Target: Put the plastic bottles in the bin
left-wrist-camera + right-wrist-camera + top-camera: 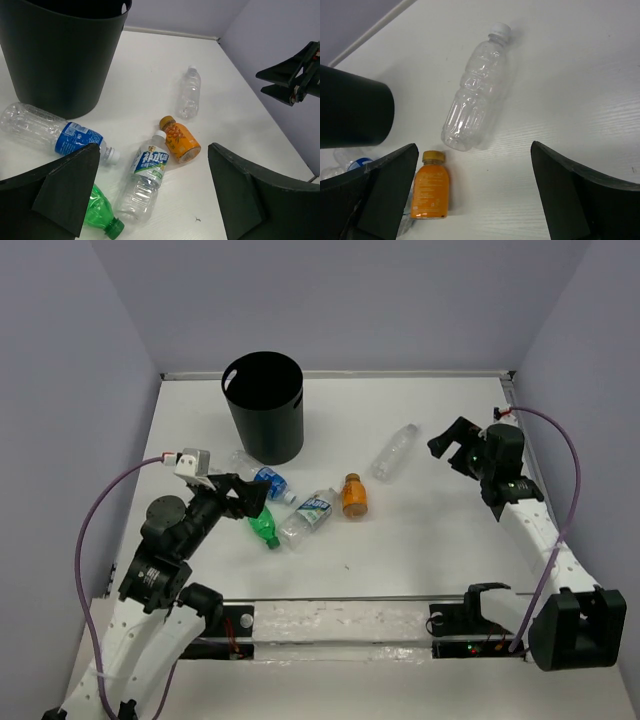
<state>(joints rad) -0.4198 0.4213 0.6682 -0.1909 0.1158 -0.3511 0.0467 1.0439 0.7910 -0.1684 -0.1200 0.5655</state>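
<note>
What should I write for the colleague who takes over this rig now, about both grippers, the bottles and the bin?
Left gripper: open, empty, by the green bottle and blue-label bottle.
Right gripper: open, empty, near the clear unlabelled bottle.
Orange bottle and white-blue-label bottle lie between.
All six lie on the table, outside the black bin.
Done: nothing visibly binned.
Left: all six bottles, one clear one partly hidden beside the blue-label bottle.

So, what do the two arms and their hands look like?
The left arm and right arm have white links and black joint housings. Each carries a looping lilac cable. The left hand and right hand are black, with two wedge-shaped fingers.
</note>
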